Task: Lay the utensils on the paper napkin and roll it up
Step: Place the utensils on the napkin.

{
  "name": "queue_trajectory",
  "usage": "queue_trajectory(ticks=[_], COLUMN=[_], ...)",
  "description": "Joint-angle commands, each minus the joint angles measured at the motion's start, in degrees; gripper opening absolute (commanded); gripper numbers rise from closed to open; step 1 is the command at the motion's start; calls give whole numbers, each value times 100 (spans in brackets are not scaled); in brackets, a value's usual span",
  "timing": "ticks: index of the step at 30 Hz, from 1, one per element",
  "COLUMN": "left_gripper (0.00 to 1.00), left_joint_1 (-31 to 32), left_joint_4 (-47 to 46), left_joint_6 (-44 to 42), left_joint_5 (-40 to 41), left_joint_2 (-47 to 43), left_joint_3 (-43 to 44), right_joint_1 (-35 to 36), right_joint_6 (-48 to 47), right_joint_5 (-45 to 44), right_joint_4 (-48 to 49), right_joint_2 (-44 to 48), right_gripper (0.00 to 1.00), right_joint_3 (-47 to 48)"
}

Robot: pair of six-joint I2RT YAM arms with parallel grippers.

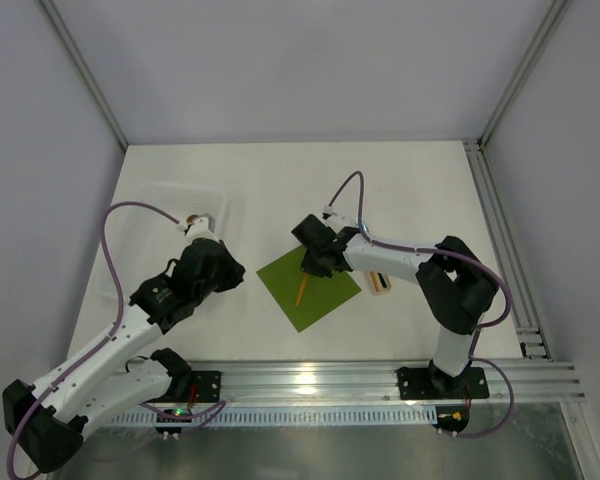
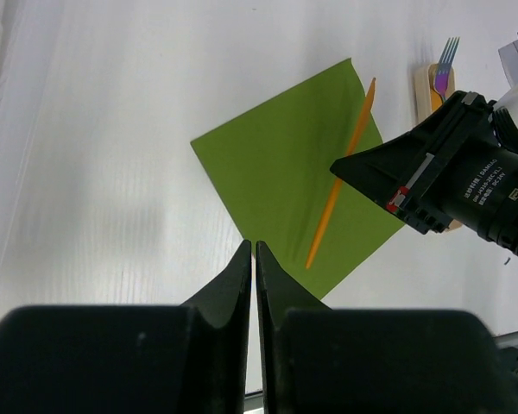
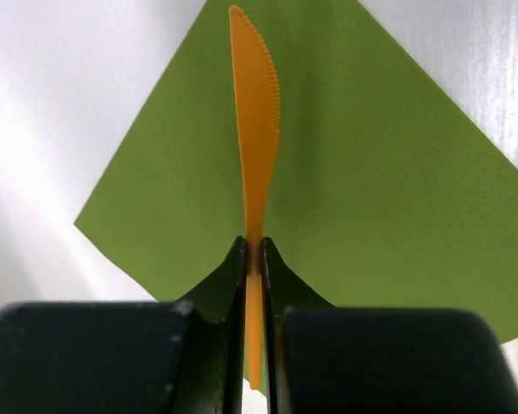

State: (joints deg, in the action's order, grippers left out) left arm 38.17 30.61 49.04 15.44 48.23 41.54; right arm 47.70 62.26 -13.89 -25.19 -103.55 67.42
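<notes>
Over the napkin (image 3: 371, 198), right end effector (image 3: 252, 247) pinches knife (image 3: 256, 129).

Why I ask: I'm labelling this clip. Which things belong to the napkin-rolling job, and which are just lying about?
Job:
orange knife, pinched in the right gripper
green paper napkin
iridescent fork

Lying about:
clear plastic tray
wooden rest under the fork

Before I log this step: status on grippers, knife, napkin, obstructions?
Right gripper shut on orange knife over green napkin. Left gripper shut, empty, beside napkin. Fork off napkin, to its right. Nothing blocking.
</notes>
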Motion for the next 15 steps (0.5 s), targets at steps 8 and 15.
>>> queue_trajectory(ticks=[8, 15], left_gripper=[5, 6], left_joint_1=[24, 24], left_joint_4=[-11, -20], left_joint_6=[-96, -78], left_joint_5=[-24, -50], left_joint_2=[3, -24], left_joint_3=[-146, -146], right_joint_1=[46, 55], right_joint_6=[-996, -1243], right_joint_5=[-342, -175], right_joint_4=[-556, -645], right_joint_2=[-165, -403], right_gripper=[4, 4], right_joint_3=[649, 852])
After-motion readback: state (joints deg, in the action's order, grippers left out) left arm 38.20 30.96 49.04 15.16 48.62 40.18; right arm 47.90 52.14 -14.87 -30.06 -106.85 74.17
